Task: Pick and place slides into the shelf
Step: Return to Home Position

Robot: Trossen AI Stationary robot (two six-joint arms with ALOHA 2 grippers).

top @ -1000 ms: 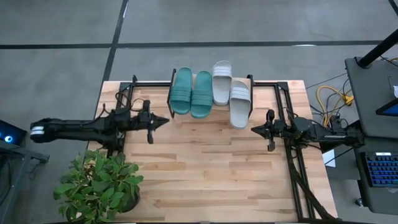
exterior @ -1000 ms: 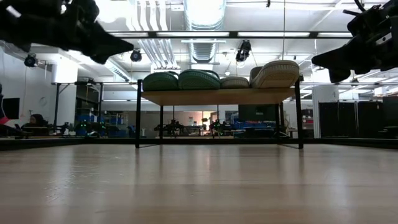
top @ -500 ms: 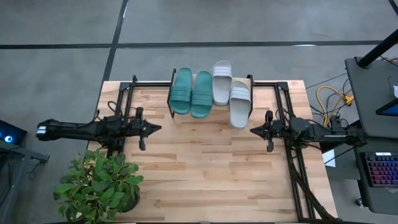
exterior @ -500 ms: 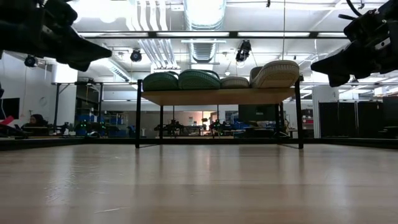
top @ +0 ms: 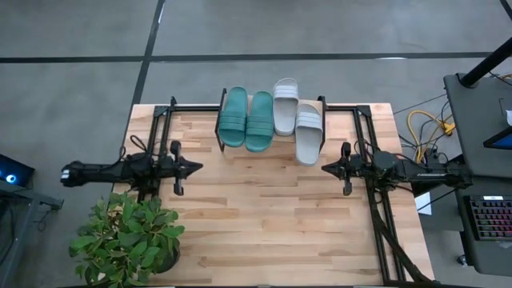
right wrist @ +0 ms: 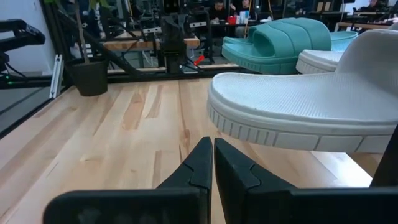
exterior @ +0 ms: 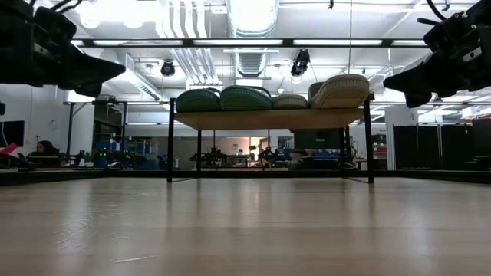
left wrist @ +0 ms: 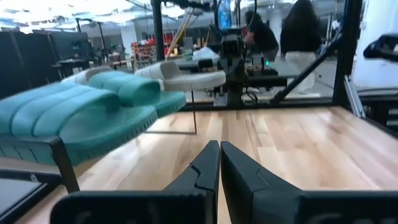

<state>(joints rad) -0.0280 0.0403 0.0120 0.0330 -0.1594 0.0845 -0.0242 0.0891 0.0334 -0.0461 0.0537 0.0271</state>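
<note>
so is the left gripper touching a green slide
Apart. The high view shows bare table between the left gripper and the nearest green slide.

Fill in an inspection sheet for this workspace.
Surface: light wooden table.
Job's things: two teal slides and two grey slides on the shelf, side by side; rightmost grey slide sits furthest forward.
Clutter: potted plant at the table's left corner, away from the shelf.
Grippers: left gripper and right gripper above the table's sides, jaws shut, empty.
Cables: yellow cables on the floor right of the table.
Surroundings: keyboard on a desk at right; people in the room beyond.
</note>
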